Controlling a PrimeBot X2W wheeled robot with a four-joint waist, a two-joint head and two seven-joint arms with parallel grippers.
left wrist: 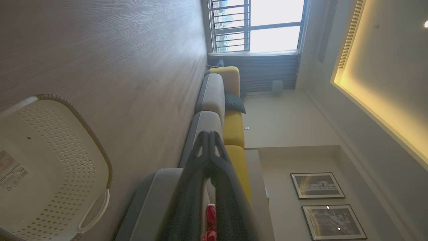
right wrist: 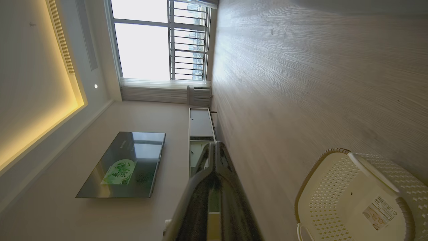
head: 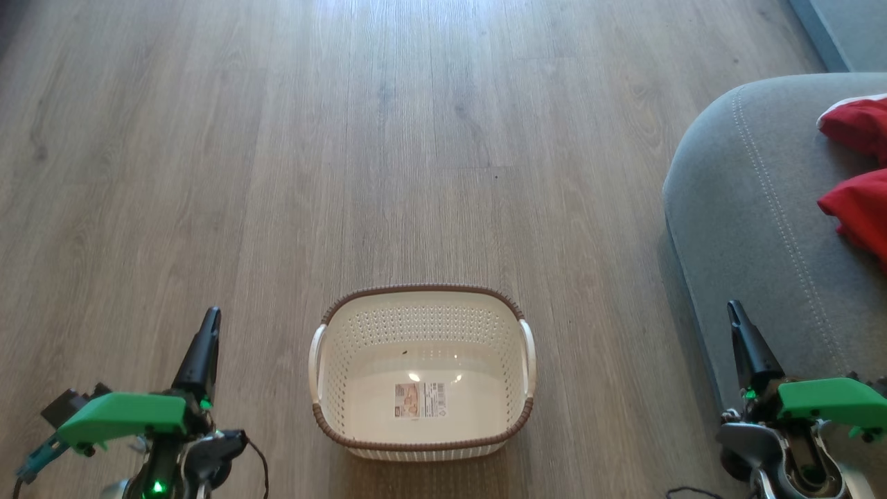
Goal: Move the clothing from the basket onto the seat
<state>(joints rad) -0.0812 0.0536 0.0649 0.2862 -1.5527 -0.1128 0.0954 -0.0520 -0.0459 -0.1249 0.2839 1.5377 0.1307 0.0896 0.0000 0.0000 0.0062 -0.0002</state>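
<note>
The cream basket with its brown rim stands on the wood floor at the bottom middle, holding nothing but a barcode sticker. Red clothing lies on the grey seat at the right edge. My left gripper is low at the left of the basket, fingers together and holding nothing. At the basket's right, beside the seat's front edge, my right gripper is likewise shut. The left wrist view shows the basket, the seat and a strip of red cloth between the fingers' bases.
A wood floor stretches ahead of the basket. The left wrist view shows a long grey and yellow sofa running toward a window. A wall television and a low cabinet show in the right wrist view.
</note>
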